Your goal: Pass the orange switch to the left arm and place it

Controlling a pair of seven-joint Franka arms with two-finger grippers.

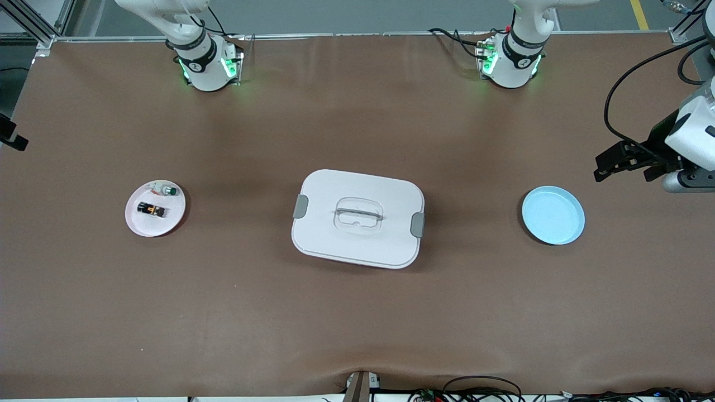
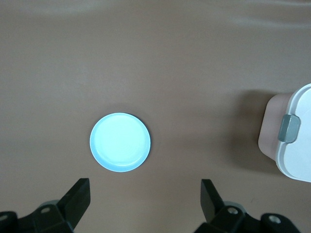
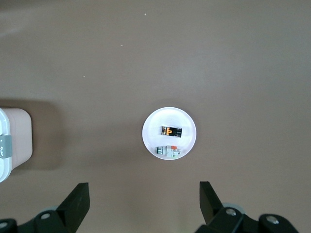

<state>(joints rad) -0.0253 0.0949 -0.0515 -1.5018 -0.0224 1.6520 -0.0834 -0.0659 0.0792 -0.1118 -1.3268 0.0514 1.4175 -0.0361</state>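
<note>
Orange switch (image 1: 151,209): lies on pink plate (image 1: 176,218), right arm's end of table (image 1: 357,324), beside a green-tipped part (image 1: 168,191).
Box (image 1: 357,245): mid-table, between the plates.
Blue plate (image 1: 575,223): bare.
Left claw (image 2: 146,204): fingers apart, high above blue plate.
Right claw (image 3: 144,201): fingers apart, high above pink plate; only a tip seen in front view.
Risk: grabbing the neighbouring part; a low carry clipping the box.

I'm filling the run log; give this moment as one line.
orange switch: on pink plate | box: mid-table | left tool: open over blue plate | right tool: open
</note>
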